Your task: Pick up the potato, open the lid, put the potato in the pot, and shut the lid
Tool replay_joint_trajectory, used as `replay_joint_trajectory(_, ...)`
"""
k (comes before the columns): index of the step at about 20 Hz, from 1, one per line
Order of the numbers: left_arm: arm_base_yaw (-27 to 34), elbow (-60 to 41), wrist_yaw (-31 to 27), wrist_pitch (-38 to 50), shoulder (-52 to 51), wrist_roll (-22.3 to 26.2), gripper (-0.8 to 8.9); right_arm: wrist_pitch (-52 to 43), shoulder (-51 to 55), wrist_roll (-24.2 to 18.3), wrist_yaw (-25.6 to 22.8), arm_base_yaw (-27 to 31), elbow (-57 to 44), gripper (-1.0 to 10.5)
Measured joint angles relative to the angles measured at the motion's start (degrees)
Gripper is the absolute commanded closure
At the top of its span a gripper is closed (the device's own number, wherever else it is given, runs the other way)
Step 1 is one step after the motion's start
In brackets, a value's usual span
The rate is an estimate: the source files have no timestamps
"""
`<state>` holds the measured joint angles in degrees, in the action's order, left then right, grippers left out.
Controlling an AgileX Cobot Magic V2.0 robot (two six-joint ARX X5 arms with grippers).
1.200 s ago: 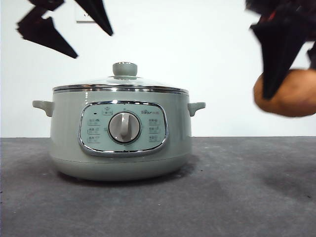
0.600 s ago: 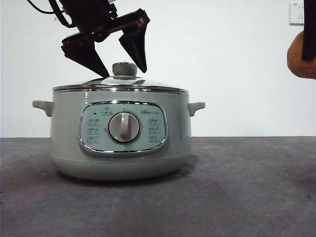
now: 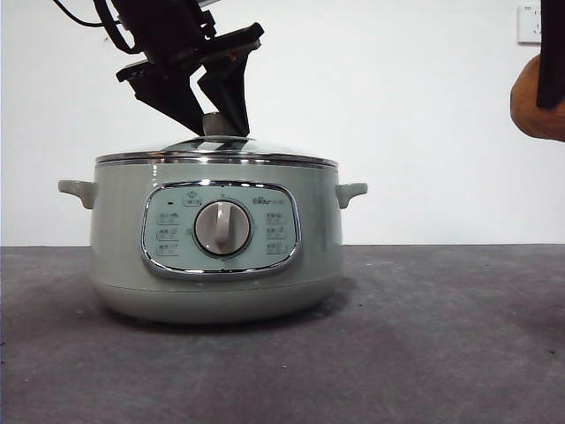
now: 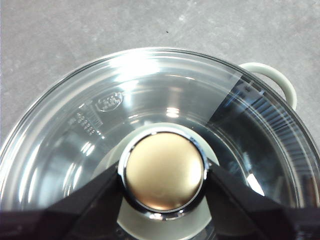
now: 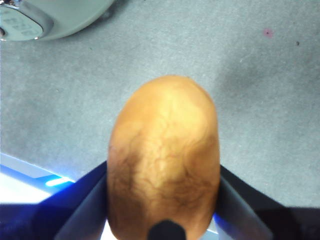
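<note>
The pale green pot stands on the grey table, left of centre, with the glass lid lying on it. My left gripper comes down from the upper left and is shut on the lid's knob. In the left wrist view both jaws press the sides of the knob above the clear lid. My right gripper hangs high at the right edge, shut on the orange-brown potato. The potato fills the right wrist view, held between the jaws of that gripper, with a part of the pot far off.
A wall socket sits at the top right of the white wall. One side handle of the pot shows beyond the lid. A white and blue edge shows under the right gripper. Grey tabletop spreads to the pot's right.
The left gripper has dropped to the lid and its jaws have come together on the knob. The right gripper has risen to the right edge with the potato and now barely moves.
</note>
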<state>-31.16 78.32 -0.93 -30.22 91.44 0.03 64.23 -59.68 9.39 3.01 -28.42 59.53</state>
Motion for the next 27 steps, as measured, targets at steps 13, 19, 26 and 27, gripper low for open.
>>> replay_joint_trajectory(13,1.77,-0.24,-0.22,-5.38,-11.72,2.49,8.23,-2.56,-4.02,1.20,1.81,0.00,3.87,9.5)
replay_joint_trajectory(19,7.96,-0.24,-0.42,-12.48,-17.09,4.92,8.23,-2.08,-16.35,1.31,4.79,-1.05,18.01,9.5)
replay_joint_trajectory(26,20.46,-0.33,-0.50,-13.18,-17.14,5.88,8.23,0.15,-36.63,1.27,4.94,-7.65,37.90,9.5)
replay_joint_trajectory(27,22.40,-0.33,-0.50,-13.18,-17.14,5.99,8.22,0.61,-40.02,1.27,4.94,-8.52,41.13,9.5)
